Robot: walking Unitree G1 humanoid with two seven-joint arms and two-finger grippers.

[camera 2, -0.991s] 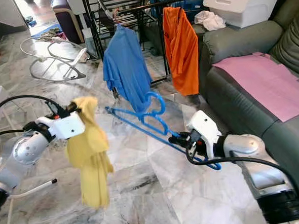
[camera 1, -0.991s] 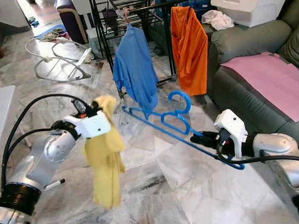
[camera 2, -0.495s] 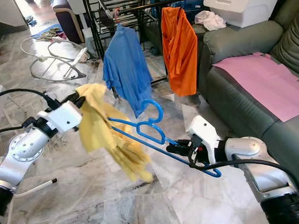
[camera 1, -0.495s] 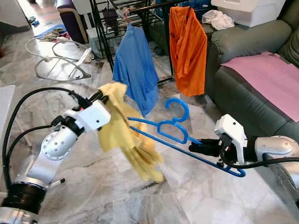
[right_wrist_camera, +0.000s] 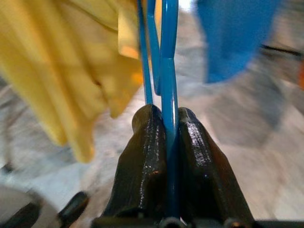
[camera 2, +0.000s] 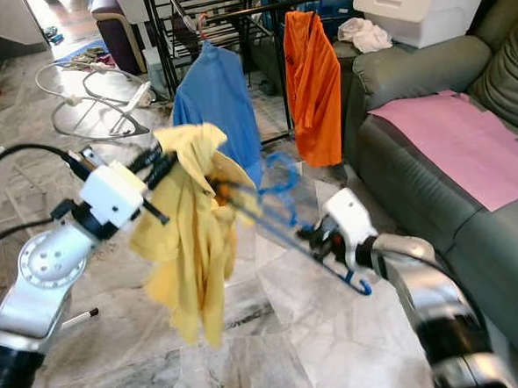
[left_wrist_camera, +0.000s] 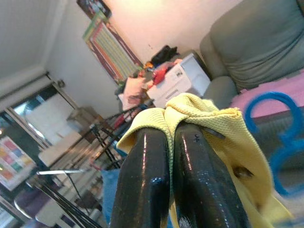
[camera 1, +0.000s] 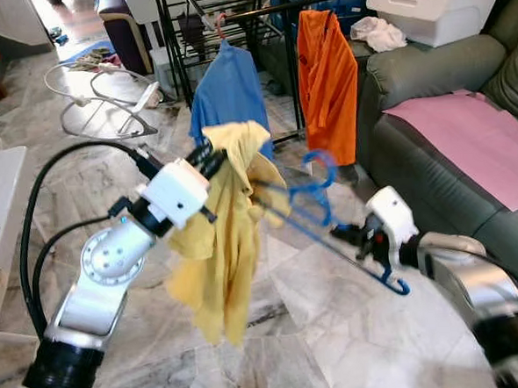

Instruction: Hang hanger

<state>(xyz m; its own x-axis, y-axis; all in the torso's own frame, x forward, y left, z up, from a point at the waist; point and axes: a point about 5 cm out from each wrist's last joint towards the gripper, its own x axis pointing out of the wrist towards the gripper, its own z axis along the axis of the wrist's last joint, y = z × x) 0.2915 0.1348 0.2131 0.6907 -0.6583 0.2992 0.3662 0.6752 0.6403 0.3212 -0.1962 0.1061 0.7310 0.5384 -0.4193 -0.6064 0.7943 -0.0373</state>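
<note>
Partly, yellow shirt (camera 1: 218,249) hides hanger (camera 1: 316,199) (blurred).

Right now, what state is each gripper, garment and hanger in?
Left gripper: shut on yellow shirt, held up.
Right gripper: shut on blue hanger, its end poked into the yellow shirt.
Blue shirt: hung on rack.
Orange shirt: hung on rack.
</note>
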